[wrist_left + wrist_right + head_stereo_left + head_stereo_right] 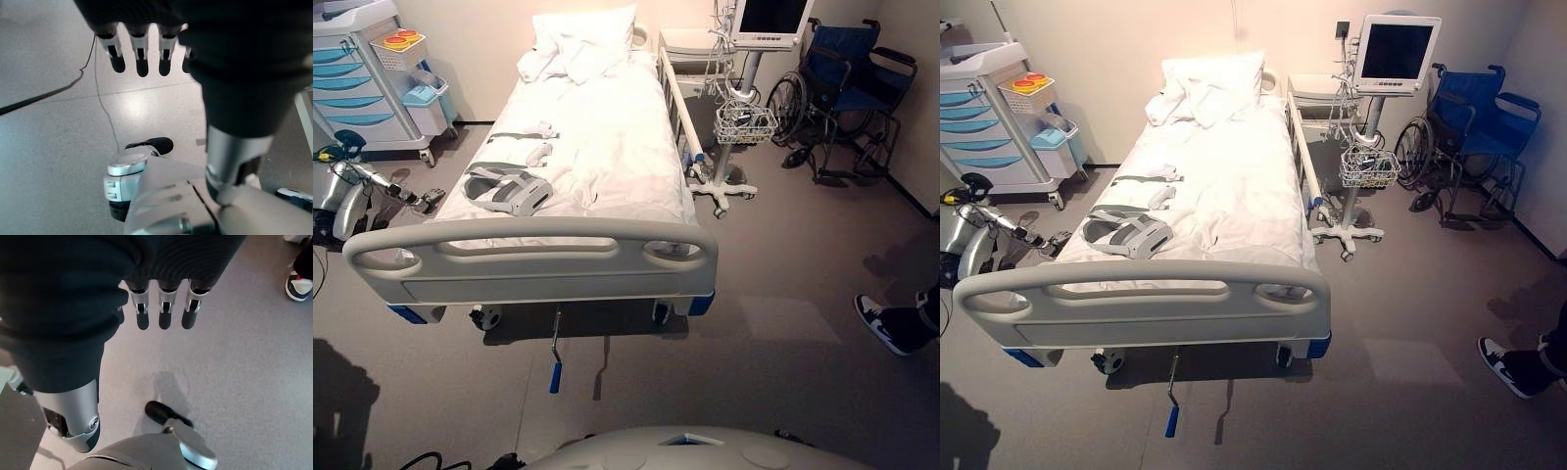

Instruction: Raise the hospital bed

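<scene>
Fingers (pixel 142 61) of both hands hang seemingly relaxed, well apart from the bed's crank (pixel 555 352).

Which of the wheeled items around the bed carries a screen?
The monitor stand right of the bed, with a wire basket; the drawer cart and blue wheelchair carry none.

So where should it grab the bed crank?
Best on the crank's blue grip, the low end nearest the robot. It hangs clear beneath the footboard, so come from the foot of the bed and curl the fingers across it.
</scene>
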